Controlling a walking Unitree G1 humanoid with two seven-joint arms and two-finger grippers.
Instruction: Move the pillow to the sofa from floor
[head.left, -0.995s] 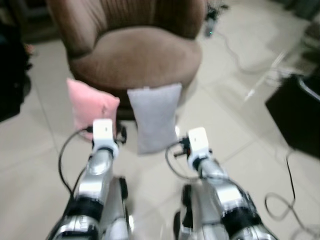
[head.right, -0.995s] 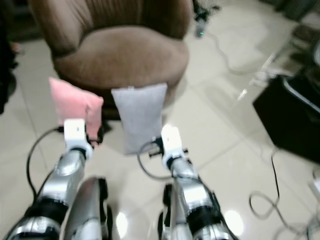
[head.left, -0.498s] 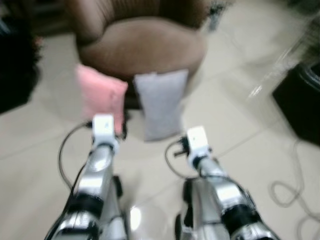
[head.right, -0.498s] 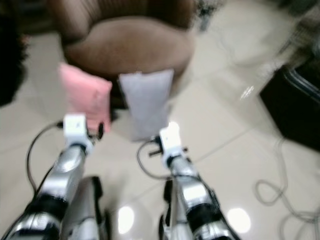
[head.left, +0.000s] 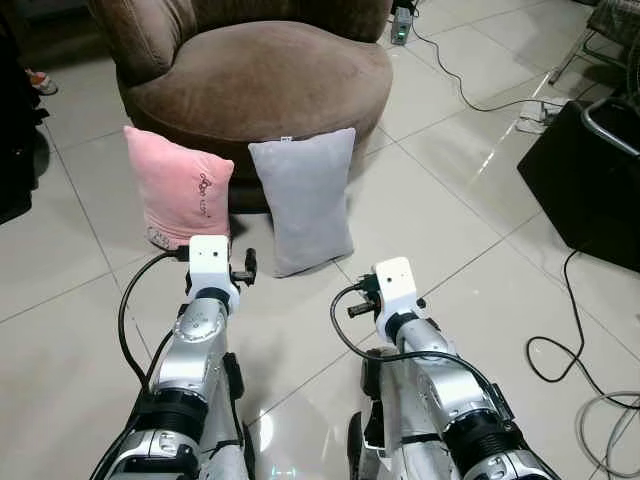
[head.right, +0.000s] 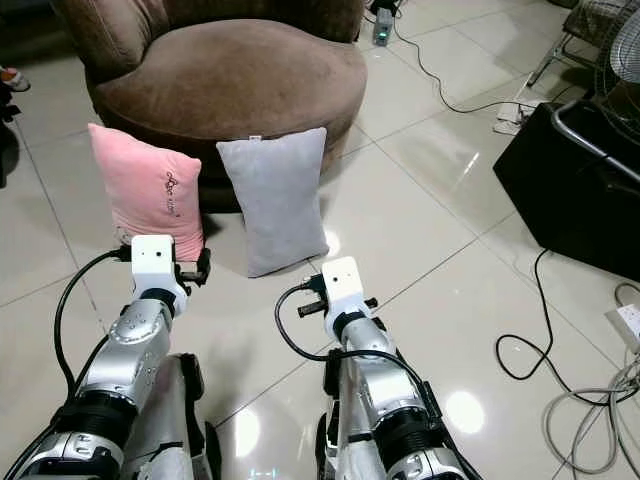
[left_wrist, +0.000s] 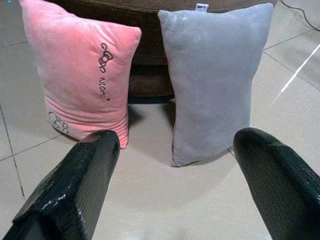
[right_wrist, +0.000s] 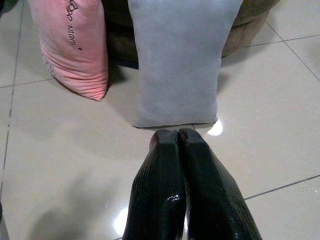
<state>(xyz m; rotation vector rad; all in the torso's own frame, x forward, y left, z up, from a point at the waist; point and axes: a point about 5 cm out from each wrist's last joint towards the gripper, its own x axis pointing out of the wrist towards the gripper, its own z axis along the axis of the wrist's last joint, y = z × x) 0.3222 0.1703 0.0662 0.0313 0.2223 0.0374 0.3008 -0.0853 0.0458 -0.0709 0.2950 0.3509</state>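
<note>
The pink pillow (left_wrist: 80, 70) bears dark embroidered script, too small to read.

The round sofa (head.left: 260, 85) is plush brown. Against it stand a pink pillow (head.left: 177, 197) with dark embroidered script and a faint printed motif near its bottom corner, and a plain grey pillow (head.left: 306, 199). The floor tiles (head.left: 450, 215) are glossy cream; a black box (head.left: 590, 185) sits beside black cables (head.left: 560, 330).
</note>
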